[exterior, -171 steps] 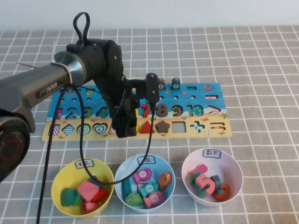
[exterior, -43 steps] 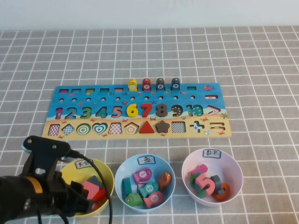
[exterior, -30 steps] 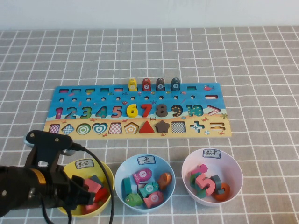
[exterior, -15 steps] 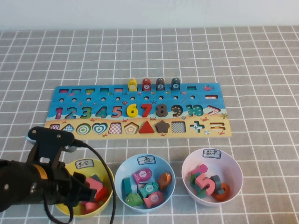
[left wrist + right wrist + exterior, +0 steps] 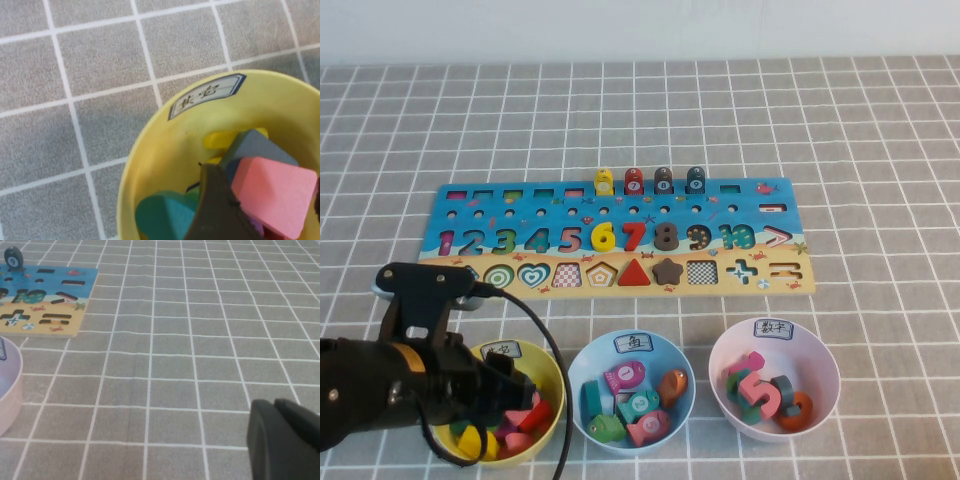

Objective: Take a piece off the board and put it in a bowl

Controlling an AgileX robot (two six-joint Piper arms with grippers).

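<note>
The board (image 5: 775, 215) lies across the middle of the table, and its pentagon slot (image 5: 603, 274) is empty. The yellow bowl (image 5: 552, 385) with its white label (image 5: 205, 94) stands at the front left. My left gripper (image 5: 515, 395) hangs over it, holding a piece. In the left wrist view, its dark fingers (image 5: 215, 210) stand apart around a pink block (image 5: 272, 192). A flat yellow piece (image 5: 220, 140) lies in the bowl near the label, half behind a grey-blue block (image 5: 252, 147). My right gripper (image 5: 274, 405) is shut and empty, low over bare cloth, outside the high view.
A light blue bowl (image 5: 582, 360) and a pink bowl (image 5: 825, 350), each holding several pieces, stand to the right of the yellow bowl. The number 6 (image 5: 603, 237), a red triangle (image 5: 634, 273) and pegs (image 5: 604, 181) stay on the board. The arm's cable (image 5: 545, 345) loops over the yellow bowl.
The left arm left the board, where the pentagon slot now shows empty, and came to the yellow bowl. Over the last second the gripper edged further over the bowl.
</note>
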